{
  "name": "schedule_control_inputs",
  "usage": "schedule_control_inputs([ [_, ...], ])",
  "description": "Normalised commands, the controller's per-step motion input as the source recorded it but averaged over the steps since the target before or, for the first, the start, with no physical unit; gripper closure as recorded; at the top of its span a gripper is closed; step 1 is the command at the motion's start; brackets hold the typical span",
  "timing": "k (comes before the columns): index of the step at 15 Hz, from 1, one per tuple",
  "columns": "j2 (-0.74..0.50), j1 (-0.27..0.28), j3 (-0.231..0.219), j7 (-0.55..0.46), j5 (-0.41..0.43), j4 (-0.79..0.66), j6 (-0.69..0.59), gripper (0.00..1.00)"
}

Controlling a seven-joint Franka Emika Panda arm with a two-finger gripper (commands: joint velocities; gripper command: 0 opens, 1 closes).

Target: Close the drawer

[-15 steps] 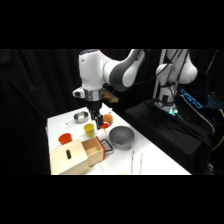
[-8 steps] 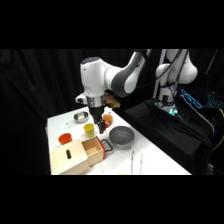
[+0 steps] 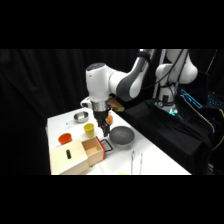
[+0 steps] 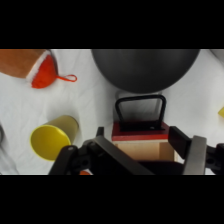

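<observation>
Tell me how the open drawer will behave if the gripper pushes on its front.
The drawer looks like rigid wood, so it should slide straight into the pale box. The box looks small and may scoot instead. The wire handle probably gives under contact; push the panel.

Behind my white table (image 3: 160, 162) hangs a big black curtain (image 3: 45, 80). A little blue light (image 3: 192, 100) glows off to one side.
</observation>
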Motion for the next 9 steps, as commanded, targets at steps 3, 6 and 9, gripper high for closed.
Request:
schedule_control_inputs([
  [3, -0.06, 0.033, -0.032, 0.08, 0.030, -0.21, 0.35, 0.00],
  [6, -0.06, 0.036, -0.040, 0.07, 0.036, -0.20, 0.32, 0.00],
  [9, -0.02, 0.035, -0.040, 0.04, 0.049, -0.15, 0.28, 0.00],
])
